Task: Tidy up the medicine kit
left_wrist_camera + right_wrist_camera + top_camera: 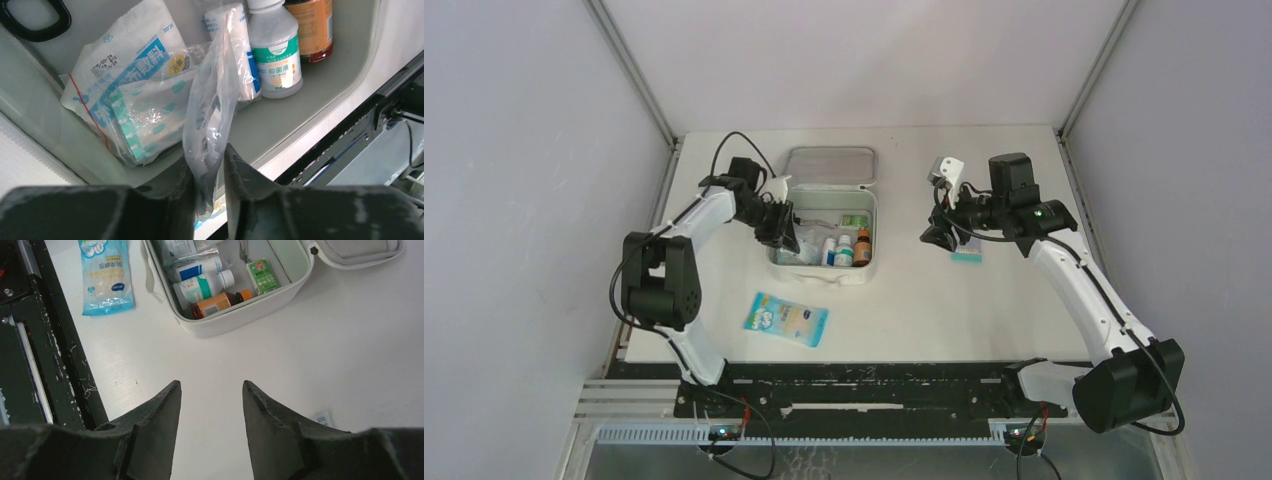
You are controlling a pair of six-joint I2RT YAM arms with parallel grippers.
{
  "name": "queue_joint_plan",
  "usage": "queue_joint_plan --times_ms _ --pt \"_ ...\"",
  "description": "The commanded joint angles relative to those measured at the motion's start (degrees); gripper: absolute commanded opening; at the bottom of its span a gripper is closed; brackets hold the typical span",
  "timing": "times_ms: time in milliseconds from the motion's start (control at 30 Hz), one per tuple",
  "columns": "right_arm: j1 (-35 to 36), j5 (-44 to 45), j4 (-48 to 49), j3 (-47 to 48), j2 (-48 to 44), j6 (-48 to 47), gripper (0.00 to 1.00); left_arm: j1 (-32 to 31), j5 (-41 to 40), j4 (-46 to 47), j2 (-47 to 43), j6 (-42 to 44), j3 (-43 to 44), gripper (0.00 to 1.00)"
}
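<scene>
The medicine kit [822, 275] lies open mid-table, its grey mesh lid [830, 166] folded back. My left gripper [779, 232] reaches into its left side. In the left wrist view a clear plastic bag [212, 100] hangs between the fingers of that gripper [207, 157]; it leans on the left finger, with a narrow gap to the right one. Blue-printed packets [125, 85], a white bottle [276, 55] and an amber bottle [310, 25] lie on the kit's floor [300, 115]. My right gripper [936, 236] hovers open right of the kit [240, 320], nothing between its fingers [210, 385].
A blue-and-white flat packet [786, 318] lies on the table in front of the kit, also in the right wrist view [106, 275]. A small teal-edged packet [967, 256] rests under the right arm. The black base rail [864, 385] runs along the near edge.
</scene>
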Motion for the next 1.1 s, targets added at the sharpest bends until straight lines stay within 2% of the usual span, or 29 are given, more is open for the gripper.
queue_joint_plan --times_ms 0,200,400,567,833,933,1067 --pt "-0.15 0.32 1.63 0.01 -0.5 -0.69 0.48 0.53 -0.91 -1.59 -1.16 -0.23 0.24 0.32" --pt "-0.37 1.53 1.8 -1.02 -0.49 -0.54 0.48 0.53 -3.98 -2.27 -3.85 1.54 0.69 0.49" --pt "-0.59 2.74 1.89 -1.66 -0.76 -0.31 0.49 0.54 -7.31 -2.74 -7.06 3.38 1.29 0.6" --pt "-0.59 5.32 2.34 -2.0 -0.93 0.09 0.5 0.46 -11.06 -1.81 -9.9 4.83 1.39 0.64" --pt "-0.61 7.75 2.94 -2.53 -0.67 1.22 0.5 -1.85 -15.34 5.88 -13.27 6.16 -1.42 0.71" --pt "-0.61 8.95 3.09 -2.72 -0.54 1.18 0.51 -3.98 -15.67 7.8 -12.64 6.06 -2.21 0.72" --pt "-0.72 15.27 4.12 -2.9 0.38 2.51 0.51 -6.51 -15.9 9.29 -9.93 6.01 -1.57 0.72"
